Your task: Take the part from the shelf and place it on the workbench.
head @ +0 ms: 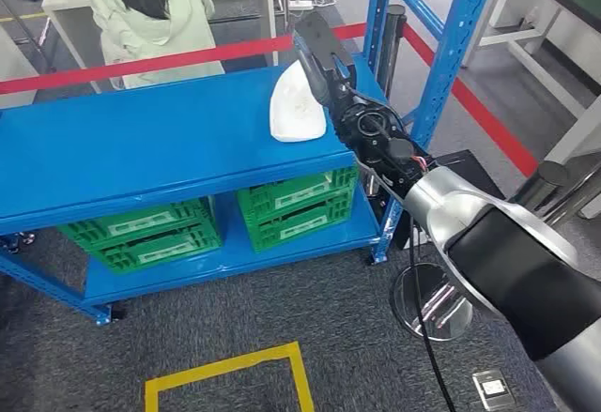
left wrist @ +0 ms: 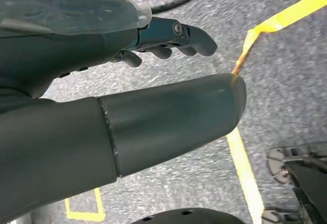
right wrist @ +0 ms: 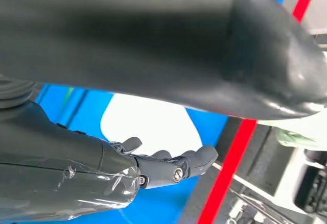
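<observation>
The white part [head: 296,104] lies on the top board of the blue shelf [head: 142,154], near its right front corner. The right hand [head: 320,55] is stretched out over the part's right side; its fingers [right wrist: 185,164] are apart and lie just above the white surface, and I cannot tell for sure if they touch it. The left hand [left wrist: 115,35] hangs over the grey carpet, with its fingers [left wrist: 192,35] loosely spread and holding nothing. Four green crates [head: 298,206] stand on the lower board. A blue upright post [head: 446,65] stands just right of the arm. Behind the shelf runs a red barrier tape [head: 142,63], and a person [head: 152,13] in a light coat sits beyond it.
</observation>
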Motion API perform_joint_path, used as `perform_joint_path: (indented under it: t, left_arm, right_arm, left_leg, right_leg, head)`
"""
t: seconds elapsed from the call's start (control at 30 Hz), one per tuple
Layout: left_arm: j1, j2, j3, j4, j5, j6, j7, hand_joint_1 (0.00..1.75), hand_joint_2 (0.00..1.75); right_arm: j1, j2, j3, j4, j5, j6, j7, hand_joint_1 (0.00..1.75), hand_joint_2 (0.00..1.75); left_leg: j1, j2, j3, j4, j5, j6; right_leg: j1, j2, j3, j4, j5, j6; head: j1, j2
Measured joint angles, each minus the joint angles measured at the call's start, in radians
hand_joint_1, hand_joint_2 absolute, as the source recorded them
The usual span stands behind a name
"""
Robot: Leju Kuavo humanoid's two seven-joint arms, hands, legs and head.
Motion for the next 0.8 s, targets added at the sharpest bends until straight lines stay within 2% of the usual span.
perform_joint_path:
  t: [0.1, 0.17, 0.2, 0.23, 0.3, 0.33, 0.37, 0.4, 0.47, 0.5, 0.53, 0.57, 0.63, 0.67, 0.7, 0.73, 0.8]
  left_arm:
    - [-0.001, 0.000, 0.000, 0.000, 0.001, 0.000, 0.000, 0.00, 0.00]
    - [0.000, -0.001, 0.000, 0.000, 0.004, 0.000, 0.000, 0.00, 0.00]
    - [0.000, 0.000, 0.000, 0.000, 0.006, 0.000, 0.000, 0.00, 0.00]
    - [0.000, 0.000, 0.000, 0.000, 0.007, 0.000, -0.001, 0.00, 0.00]
    - [-0.001, 0.001, 0.000, 0.000, 0.010, 0.001, -0.002, 0.00, 0.00]
    - [0.000, 0.001, 0.000, 0.001, 0.010, 0.001, -0.003, 0.00, 0.00]
    - [0.002, 0.001, 0.000, 0.001, 0.010, 0.001, -0.003, 0.00, 0.00]
    - [0.004, 0.001, 0.000, 0.001, 0.010, 0.001, -0.004, 0.00, 0.00]
    - [0.006, -0.001, 0.000, 0.001, 0.010, 0.001, -0.005, 0.00, 0.00]
    - [0.006, -0.002, 0.000, 0.001, 0.009, 0.001, -0.006, 0.00, 0.00]
    - [0.004, -0.004, 0.000, 0.001, 0.008, 0.001, -0.007, 0.00, 0.00]
    - [0.001, -0.004, 0.000, 0.001, 0.008, 0.001, -0.008, 0.00, 0.00]
    - [-0.001, -0.004, 0.000, 0.001, 0.007, 0.002, -0.009, 0.00, 0.00]
    - [-0.001, -0.003, 0.000, 0.001, 0.007, 0.002, -0.010, 0.00, 0.00]
    - [-0.001, -0.002, 0.000, 0.001, 0.007, 0.002, -0.010, 0.00, 0.00]
    - [-0.001, -0.002, 0.000, 0.001, 0.007, 0.002, -0.010, 0.00, 0.00]
    - [-0.001, -0.004, 0.000, 0.001, 0.007, 0.002, -0.010, 0.00, 0.00]
  right_arm:
    - [0.000, 0.000, 0.000, -0.002, 0.000, 0.000, 0.001, 0.00, 0.00]
    - [-0.001, 0.000, -0.001, -0.002, 0.000, 0.000, 0.000, 0.00, 0.00]
    - [-0.003, 0.000, -0.001, -0.003, 0.000, 0.000, 0.000, 0.00, 0.00]
    - [-0.003, 0.000, -0.001, -0.003, 0.000, 0.001, -0.001, 0.00, 0.00]
    - [0.001, 0.000, 0.000, -0.003, 0.000, 0.001, -0.002, 0.00, 0.00]
    - [0.004, 0.000, 0.000, -0.003, 0.000, 0.002, -0.002, 0.00, 0.00]
    - [0.007, 0.000, 0.000, -0.002, 0.000, 0.002, -0.002, 0.00, 0.00]
    - [0.009, 0.000, 0.000, -0.002, 0.000, 0.002, -0.002, 0.00, 0.00]
    - [0.006, 0.000, -0.001, -0.002, 0.000, 0.001, -0.004, 0.00, 0.00]
    - [0.005, -0.001, -0.001, -0.002, 0.000, 0.001, -0.004, 0.00, 0.00]
    - [0.004, -0.001, -0.001, -0.002, 0.000, 0.000, -0.004, 0.00, 0.00]
    - [0.003, -0.002, -0.001, -0.002, 0.000, 0.000, -0.005, 0.00, 0.00]
    - [0.002, -0.002, -0.001, -0.004, 0.000, 0.000, -0.005, 0.00, 0.00]
    - [0.000, -0.002, -0.002, -0.005, 0.000, 0.000, -0.005, 0.00, 0.00]
    - [-0.002, -0.002, -0.002, -0.006, 0.000, -0.001, -0.006, 0.00, 0.00]
    - [-0.003, -0.002, -0.002, -0.008, 0.000, -0.001, -0.006, 0.00, 0.00]
    - [-0.001, -0.003, -0.002, -0.008, 0.000, -0.002, -0.005, 0.00, 0.00]
  left_leg:
    - [-0.002, -0.001, 0.010, 0.000, -0.001, 0.014]
    - [-0.001, -0.001, 0.026, -0.004, -0.003, 0.026]
    - [-0.001, -0.001, 0.035, -0.005, -0.007, 0.031]
    - [-0.001, 0.000, 0.042, -0.005, -0.013, 0.035]
    - [-0.002, 0.000, 0.054, -0.004, -0.026, 0.040]
    - [-0.003, -0.001, 0.062, -0.004, -0.033, 0.041]
    - [-0.003, -0.003, 0.072, -0.003, -0.041, 0.041]
    - [-0.003, -0.005, 0.085, -0.003, -0.050, 0.040]
    - [-0.005, -0.006, 0.110, -0.002, -0.070, 0.035]
    - [-0.005, -0.008, 0.119, -0.002, -0.078, 0.032]
    - [-0.006, -0.009, 0.124, -0.002, -0.086, 0.027]
    - [-0.008, -0.010, 0.128, 0.002, -0.090, 0.022]
    - [-0.009, -0.011, 0.135, 0.006, -0.101, 0.012]
    - [-0.009, -0.010, 0.134, 0.020, -0.108, 0.008]
    - [-0.008, -0.008, 0.119, 0.051, -0.123, 0.002]
    - [-0.005, -0.006, 0.090, 0.105, -0.143, -0.003]
    - [0.000, -0.004, 0.001, 0.245, -0.189, -0.012]
  right_leg:
    - [-0.001, 0.002, 0.008, 0.004, -0.008, 0.011]
    - [-0.003, -0.001, 0.007, 0.032, -0.025, 0.021]
    - [-0.004, -0.002, -0.011, 0.072, -0.044, 0.025]
    - [-0.005, -0.004, -0.043, 0.133, -0.068, 0.028]
    - [-0.005, -0.005, -0.129, 0.271, -0.122, 0.031]
    - [-0.006, -0.005, -0.161, 0.310, -0.135, 0.031]
    - [-0.006, -0.005, -0.177, 0.314, -0.129, 0.031]
    - [-0.005, -0.005, -0.175, 0.277, -0.098, 0.028]
    - [-0.001, -0.006, -0.144, 0.134, 0.013, 0.020]
    - [0.003, -0.006, -0.133, 0.071, 0.054, 0.014]
    - [0.006, -0.006, -0.124, 0.029, 0.081, 0.008]
    - [0.008, -0.006, -0.122, 0.010, 0.089, 0.002]
    - [0.006, -0.006, -0.107, 0.004, 0.088, -0.009]
    - [0.003, -0.006, -0.100, 0.002, 0.086, -0.013]
    - [0.001, -0.005, -0.091, 0.002, 0.084, -0.017]
    - [-0.001, -0.005, -0.084, 0.001, 0.080, -0.019]
    - [-0.001, -0.003, -0.074, 0.001, 0.069, -0.023]
  head:
    - [0.004, 0.000]
    - [0.010, 0.000]
    - [0.013, 0.000]
    - [0.016, 0.000]
    - [0.021, 0.000]
    - [0.023, 0.000]
    - [0.027, 0.000]
    - [0.032, 0.000]
    - [0.039, 0.000]
    - [0.040, 0.000]
    - [0.039, 0.000]
    - [0.038, 0.000]
    - [0.035, 0.000]
    - [0.032, 0.000]
    - [0.028, 0.000]
    - [0.024, 0.000]
    - [0.016, 0.000]
